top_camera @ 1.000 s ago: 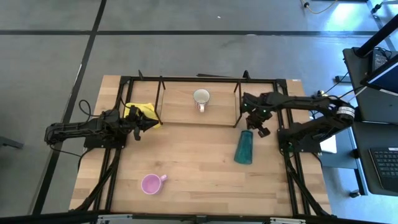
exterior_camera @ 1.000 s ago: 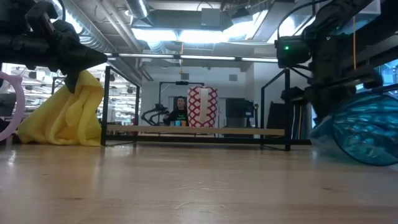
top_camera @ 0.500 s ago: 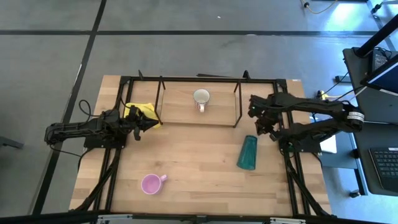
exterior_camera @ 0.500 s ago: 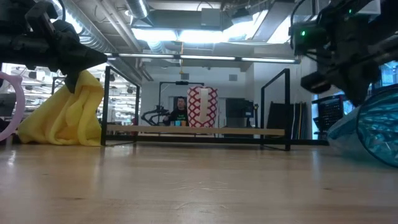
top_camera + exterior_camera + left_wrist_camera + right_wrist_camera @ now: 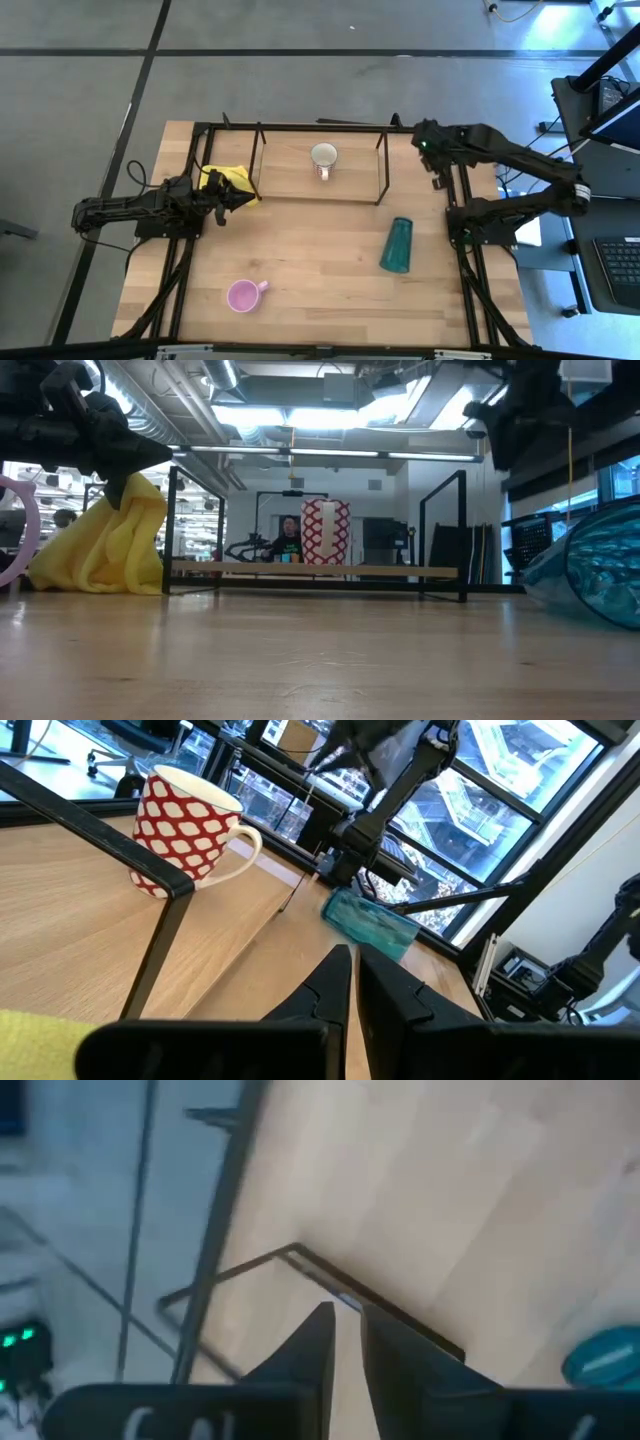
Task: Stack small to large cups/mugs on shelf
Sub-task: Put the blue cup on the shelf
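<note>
Teal tumbler (image 5: 397, 245) lies on its side on the table (image 5: 320, 260), off the shelf (image 5: 290, 180).
White mug (image 5: 323, 157) upright on shelf; pink mug (image 5: 243, 295) well in front. Yellow cloth (image 5: 232, 180) beside shelf's left end, left gripper (image 5: 243, 197) closed against it. Right gripper (image 5: 437, 172) empty, nearly shut, past shelf's right end.

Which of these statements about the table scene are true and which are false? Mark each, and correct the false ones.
1. The teal tumbler lies on its side on the table. True.
2. The white mug stands on the shelf. True.
3. The pink mug sits on the shelf next to the white mug. False: it stands on the tabletop, near the front edge, away from the shelf.
4. The right gripper is holding the teal tumbler. False: it is near the table's back right corner, apart from the tumbler.
5. The left gripper is beside the yellow cloth. True.
</note>
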Robot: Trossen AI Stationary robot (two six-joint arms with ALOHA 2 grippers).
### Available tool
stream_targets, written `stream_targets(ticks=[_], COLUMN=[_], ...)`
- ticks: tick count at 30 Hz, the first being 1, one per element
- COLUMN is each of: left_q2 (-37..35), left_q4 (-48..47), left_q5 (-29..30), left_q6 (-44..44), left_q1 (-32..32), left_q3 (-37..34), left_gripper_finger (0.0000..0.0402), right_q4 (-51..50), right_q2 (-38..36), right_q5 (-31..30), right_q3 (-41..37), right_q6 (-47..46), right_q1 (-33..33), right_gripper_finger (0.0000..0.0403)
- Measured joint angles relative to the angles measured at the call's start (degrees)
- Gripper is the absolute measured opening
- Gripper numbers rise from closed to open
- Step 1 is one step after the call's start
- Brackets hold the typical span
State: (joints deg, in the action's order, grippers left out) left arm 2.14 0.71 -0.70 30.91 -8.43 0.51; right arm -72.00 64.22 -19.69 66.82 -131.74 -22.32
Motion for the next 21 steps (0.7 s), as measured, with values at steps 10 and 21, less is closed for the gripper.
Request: stream_targets(ticks=[10,21], left_q2=[0.0,0.0], left_q4=[0.0,0.0], left_q5=[0.0,0.0], left_q6=[0.0,0.0], left_q1=[0.0,0.0], left_q3=[0.0,0.0], left_gripper_finger=[0.0014,0.0014], right_q4=[-6.4,-3.2], right_q2=[0.6,0.8], right_q5=[-7.4,-9.9], right_q3=[6.2,6.2], right_q6=[2.4,6.4], right_q1=[12.9,15.2], right_gripper_finger=[0.0055,0.0055])
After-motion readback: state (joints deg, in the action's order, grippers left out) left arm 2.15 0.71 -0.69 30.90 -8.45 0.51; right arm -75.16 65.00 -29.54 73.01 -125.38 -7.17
